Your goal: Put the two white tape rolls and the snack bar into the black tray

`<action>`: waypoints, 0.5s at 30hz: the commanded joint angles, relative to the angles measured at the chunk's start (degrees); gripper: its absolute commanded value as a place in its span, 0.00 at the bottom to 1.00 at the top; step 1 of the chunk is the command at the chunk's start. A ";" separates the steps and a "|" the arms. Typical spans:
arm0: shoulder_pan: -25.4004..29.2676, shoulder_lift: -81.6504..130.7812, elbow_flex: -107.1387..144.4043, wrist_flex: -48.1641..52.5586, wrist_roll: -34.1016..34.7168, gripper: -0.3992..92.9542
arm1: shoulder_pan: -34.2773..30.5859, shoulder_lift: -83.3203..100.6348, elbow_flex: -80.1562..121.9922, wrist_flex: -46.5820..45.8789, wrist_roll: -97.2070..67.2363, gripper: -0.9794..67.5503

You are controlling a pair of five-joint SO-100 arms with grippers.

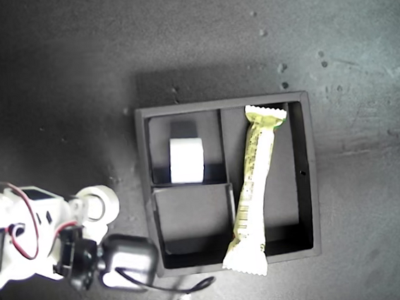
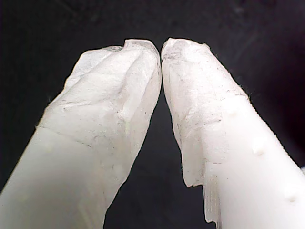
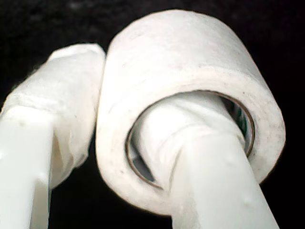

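Dark matte surface (image 1: 51,79), carrying the black tray.

Item: second end effector (image 3: 138,129), clamped on greenish-cored tape roll (image 3: 190,95); one finger is threading the hollow core, the other is pressing the outer wall (image 3: 62,95), so the ring cannot slip. Roll is held in the air outside the black tray (image 1: 148,197), just beside the wall nearest this end effector.

Item: first end effector (image 2: 161,47), tips together, holding nothing.

Item: all-white tape roll (image 1: 187,160), lying in a small compartment.

Item: snack bar (image 1: 255,187), lying aslant in the long compartment, one crimped end overhanging the rim, probably too long to lie flat.
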State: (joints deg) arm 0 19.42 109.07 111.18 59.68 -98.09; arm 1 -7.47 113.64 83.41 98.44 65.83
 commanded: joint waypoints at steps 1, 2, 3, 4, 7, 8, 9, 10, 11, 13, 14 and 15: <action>-1.41 -1.49 -15.64 7.03 5.10 0.00 | -0.18 3.87 3.78 0.09 4.57 0.01; -1.41 -3.87 -19.95 8.61 6.42 0.00 | 0.53 6.59 6.94 -0.88 5.80 0.01; -1.41 -6.59 -24.43 10.20 7.56 0.00 | 1.49 10.99 11.07 -2.99 6.86 0.01; -1.41 -9.49 -28.74 11.69 8.61 0.00 | 2.46 16.70 15.82 -5.45 7.82 0.01; -0.70 -18.81 -42.19 15.47 11.25 0.00 | 4.92 33.84 27.77 -10.02 10.81 0.01; -0.35 -22.15 -46.58 16.79 11.78 0.00 | 5.45 38.76 31.46 -11.07 12.22 0.01; 0.00 -25.49 -50.98 18.11 12.13 0.00 | 5.62 42.54 35.16 -12.39 13.54 0.01; 0.35 -29.00 -55.46 19.69 12.30 0.00 | 5.80 46.49 39.20 -13.97 14.77 0.01; 0.62 -32.52 -60.03 21.71 12.30 0.00 | 5.80 49.83 43.07 -15.82 15.91 0.01; 1.14 -39.46 -68.91 26.19 11.95 0.00 | 5.54 55.99 50.27 -19.51 17.67 0.01; 1.32 -42.89 -73.04 28.83 11.60 0.00 | 5.45 59.06 53.70 -21.62 18.28 0.01; 1.41 -46.49 -77.70 31.64 11.07 0.00 | 5.36 62.23 57.30 -24.08 18.54 0.01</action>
State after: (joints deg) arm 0 20.39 69.79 48.43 85.52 -86.48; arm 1 -2.02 169.80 132.63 80.16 82.79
